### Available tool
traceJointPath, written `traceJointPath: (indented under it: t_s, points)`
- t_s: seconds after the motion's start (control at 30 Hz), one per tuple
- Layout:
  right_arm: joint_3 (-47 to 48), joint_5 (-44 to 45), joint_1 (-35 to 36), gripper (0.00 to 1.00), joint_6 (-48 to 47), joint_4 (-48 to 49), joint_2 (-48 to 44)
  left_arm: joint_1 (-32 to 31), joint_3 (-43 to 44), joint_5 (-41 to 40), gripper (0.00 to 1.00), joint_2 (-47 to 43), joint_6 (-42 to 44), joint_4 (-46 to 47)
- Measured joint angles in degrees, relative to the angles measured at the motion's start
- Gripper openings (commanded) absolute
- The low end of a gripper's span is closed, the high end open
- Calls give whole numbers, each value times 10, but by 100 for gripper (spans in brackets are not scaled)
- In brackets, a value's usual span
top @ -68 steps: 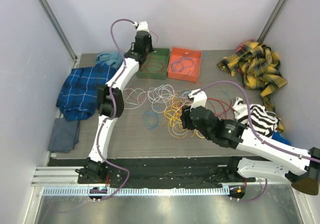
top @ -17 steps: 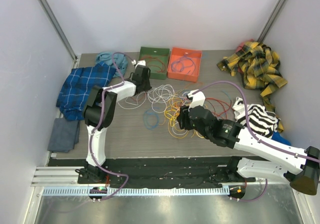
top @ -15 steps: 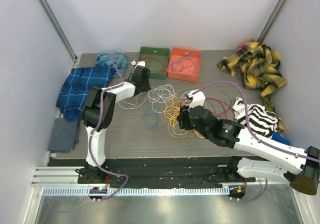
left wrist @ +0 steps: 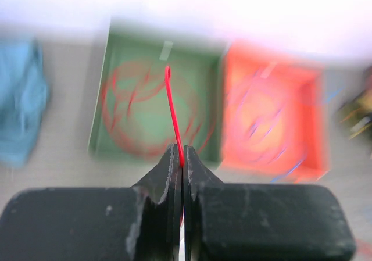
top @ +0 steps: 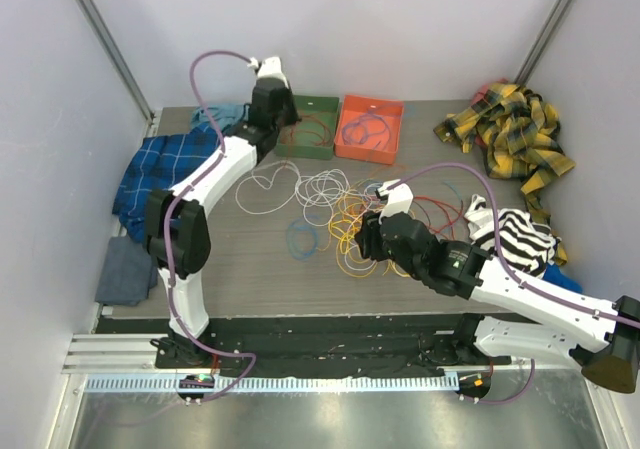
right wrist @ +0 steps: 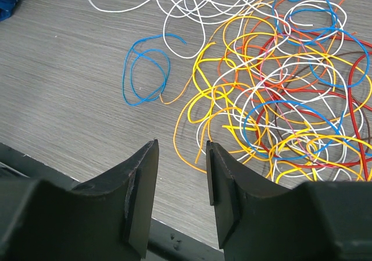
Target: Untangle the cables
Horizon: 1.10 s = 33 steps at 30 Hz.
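Observation:
The cables (top: pixel 350 214) lie tangled mid-table: yellow, orange, red, white and blue loops (right wrist: pixel 273 92). A blue loop (right wrist: pixel 145 75) lies apart to their left, and white loops (top: pixel 320 184) lie behind. My left gripper (left wrist: pixel 179 150) is raised at the back by the green tray (top: pixel 325 99), shut on a thin red cable (left wrist: pixel 171 107) that sticks out past its tips over that tray. My right gripper (right wrist: pixel 182 146) hovers open well above the table at the near-left edge of the tangle, with nothing between its fingers.
An orange tray (top: pixel 370 100) holding cables stands right of the green one. A blue plaid cloth (top: pixel 160 179), a teal cloth (top: pixel 215 117) and a grey cloth (top: pixel 125 269) lie at the left. A yellow plaid cloth (top: pixel 515 134) and a striped cloth (top: pixel 520 234) lie at the right.
My left gripper has closed on a red cable and risen from the white loops back toward the green tray. The right arm has barely moved.

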Motion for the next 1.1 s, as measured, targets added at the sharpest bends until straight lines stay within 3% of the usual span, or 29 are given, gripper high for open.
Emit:
traceJointPath:
  t_s: [0.37,0.73,1.03,1.1]
  points:
    - [0,14,0,45,-8,-1,0,0,238,5,0,52,10,14]
    - [0,29,-3,45,-24,-9,-3,0,210,27,0,81,3,27]
    - [-2,45,-4,45,-26,-14,-19,0,357,38,0,213,-4,57]
    - [-2,49,-6,45,-31,-14,-18,1,368,40,6,239,-7,57]
